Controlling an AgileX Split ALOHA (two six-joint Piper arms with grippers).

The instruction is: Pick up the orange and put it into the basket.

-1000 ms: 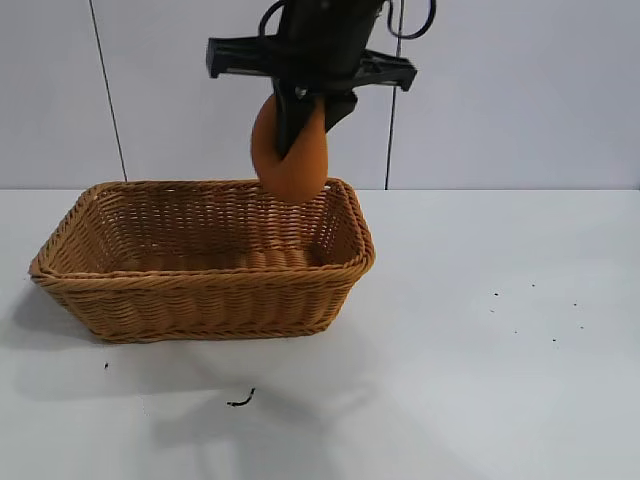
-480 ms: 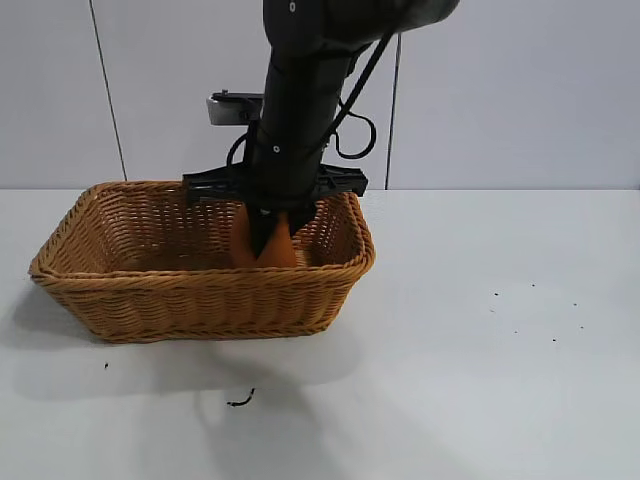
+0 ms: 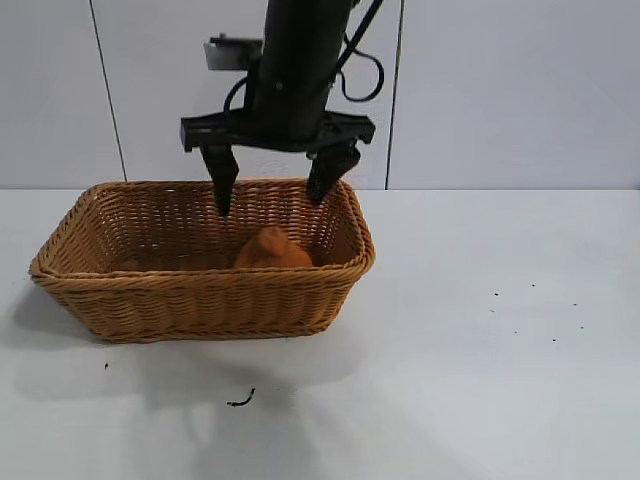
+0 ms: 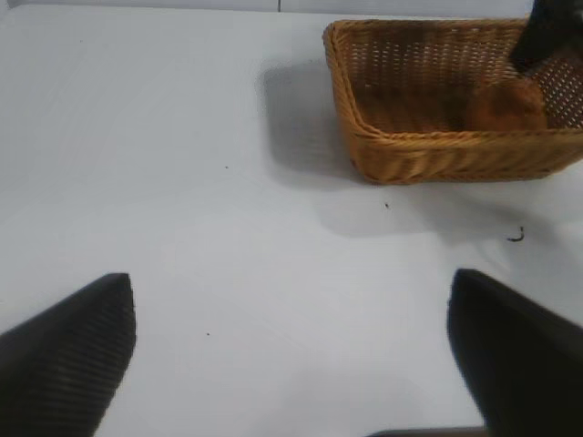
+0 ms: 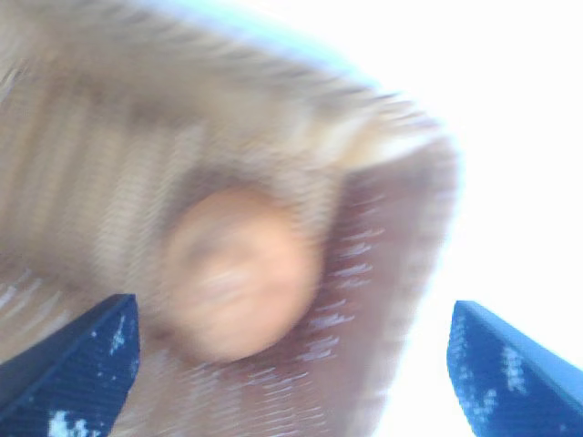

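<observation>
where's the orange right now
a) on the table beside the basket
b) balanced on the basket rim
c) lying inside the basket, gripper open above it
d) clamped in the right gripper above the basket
c: the orange lies on the floor of the basket toward its right end, while the right gripper hangs above it with its fingers spread and nothing between them.
</observation>
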